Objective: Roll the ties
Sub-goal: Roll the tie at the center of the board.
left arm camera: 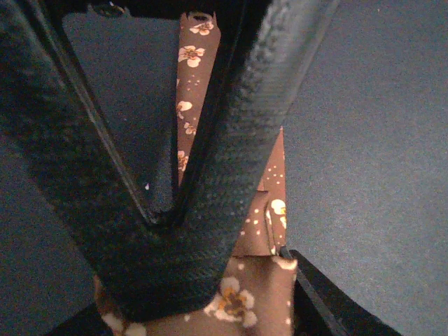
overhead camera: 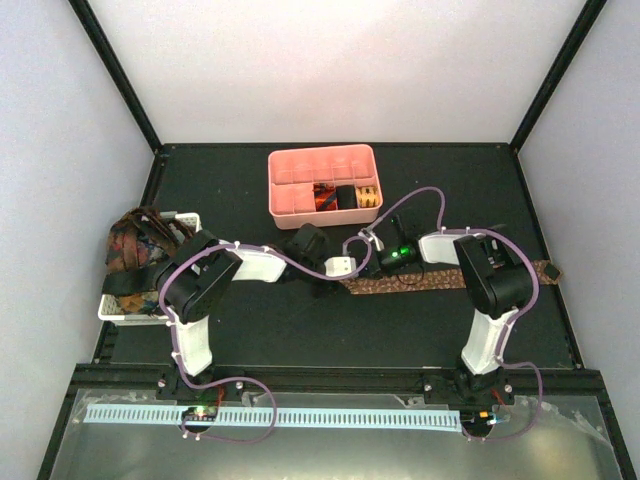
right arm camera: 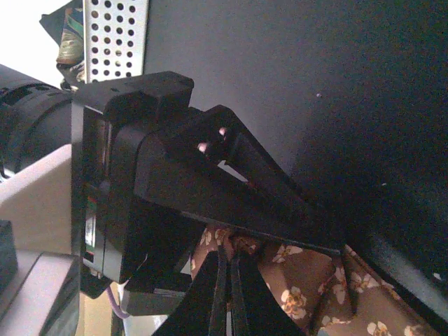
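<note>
A brown flower-printed tie (overhead camera: 450,282) lies stretched along the black table, reaching right toward the edge. Both grippers meet at its left end. My right gripper (right arm camera: 229,255) is shut, with bunched tie fabric (right arm camera: 308,280) pinched at its tips. My left gripper (left arm camera: 210,308) straddles the same folded end, and the tie (left arm camera: 266,294) fills the gap from finger to finger. The right gripper's black fingers (left arm camera: 210,175) stand between the left's jaws. From above, the left gripper (overhead camera: 372,268) and right gripper (overhead camera: 386,270) almost touch.
A pink compartmented tray (overhead camera: 320,152) stands at the back centre with rolled ties (overhead camera: 345,195) in its front compartments. A white slotted basket (overhead camera: 125,305) at the left edge holds a heap of other ties (overhead camera: 135,245); its wall (right arm camera: 115,35) shows in the right wrist view.
</note>
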